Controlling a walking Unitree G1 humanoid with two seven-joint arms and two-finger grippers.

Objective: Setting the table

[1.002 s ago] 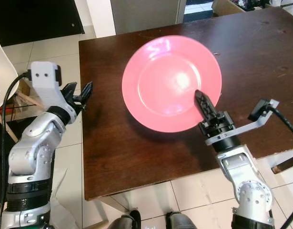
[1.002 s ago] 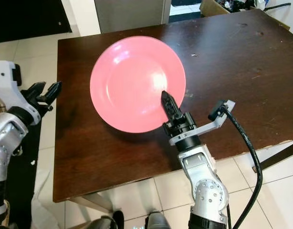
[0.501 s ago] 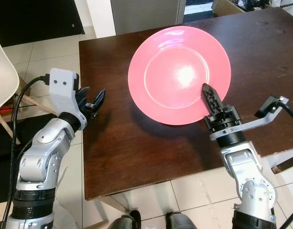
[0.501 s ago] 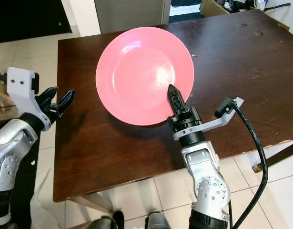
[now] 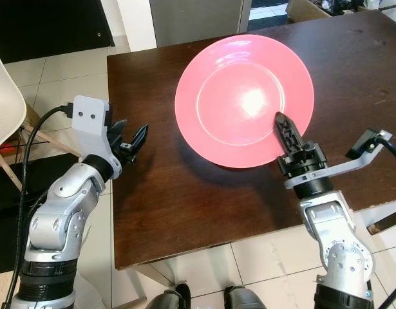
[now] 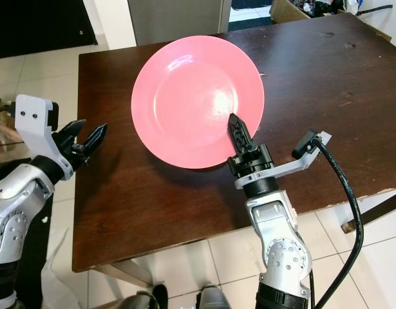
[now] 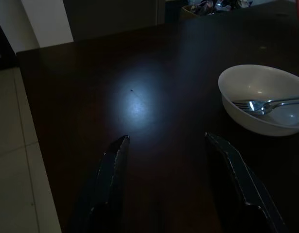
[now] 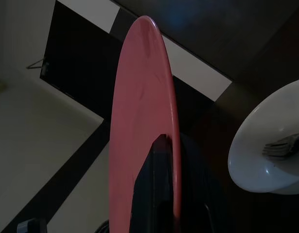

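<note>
left gripper (image 5: 134, 138) fingers apart, right gripper (image 5: 285, 129) apparently clamped

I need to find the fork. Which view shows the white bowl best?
The left wrist view: the bowl sits mostly in view on the table, with the fork inside. The right wrist view shows part of it beside the plate.

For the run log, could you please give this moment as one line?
right gripper: shut on pink plate, held above dark table | left gripper: open, at table's left edge | white bowl: holds fork
</note>
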